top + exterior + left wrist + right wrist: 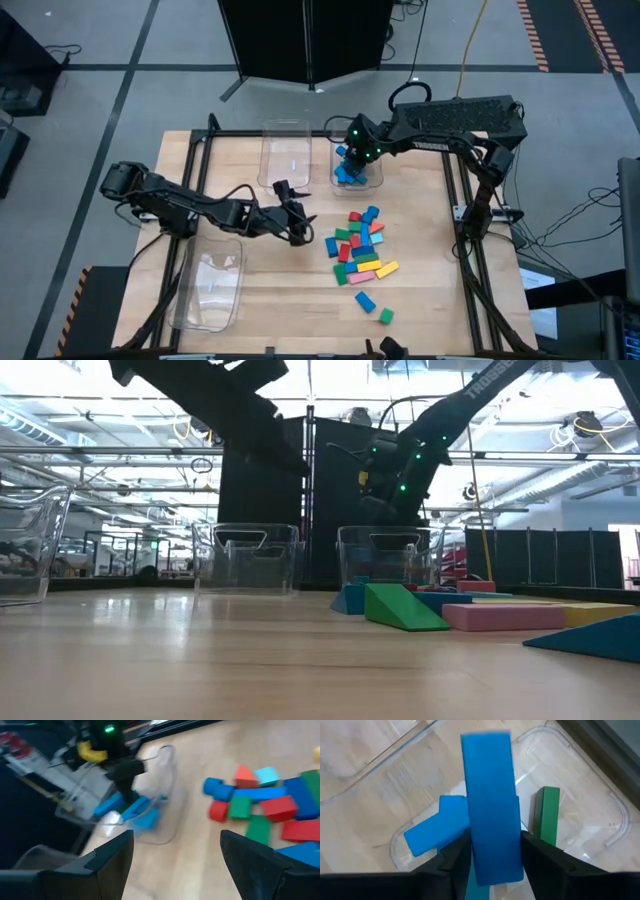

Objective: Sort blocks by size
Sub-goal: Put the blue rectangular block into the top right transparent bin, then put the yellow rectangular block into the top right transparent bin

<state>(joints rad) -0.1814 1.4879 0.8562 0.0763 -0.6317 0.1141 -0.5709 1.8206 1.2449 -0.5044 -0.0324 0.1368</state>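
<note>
Hovering over the far-right clear bin (pixel 357 168), the right hand (pixel 492 857) has a long blue block (pixel 490 805) between its fingers (pixel 452 862). Pads sit against both sides of the block, so it reads as grasped, though I can't tell how firm the clamp is. Block hangs lengthwise above the bin's opening.

Already in that bin: another blue block (pixel 437 827) lying flat and tilted, plus a green block (pixel 547 815) along one wall. The left wrist view shows blue pieces in the same bin under the right hand.

Left hand (pixel 295 225) is released, fingers (pixel 107 857) spread wide with nothing between them. It sits well above the tabletop (pixel 420 300) near the middle, just left of the loose pile, facing the pile and the far-right bin.

Loose blocks (pixel 360 245) are clustered right of centre on the tabletop: red, green, blue, cyan, pink and yellow, touching and overlapping. Two strays lie nearer the front edge, one blue (pixel 364 301) and one green (pixel 386 316).

Other bins: a second clear bin (pixel 282 152) just left of the loaded one, contents not discernible, and a third clear bin (pixel 210 285) at front left beside the left arm.

Low view: a green wedge (pixel 400 608) and a pink block (pixel 503 616) sit in the foreground, partly blocking sight of the pile behind.
</note>
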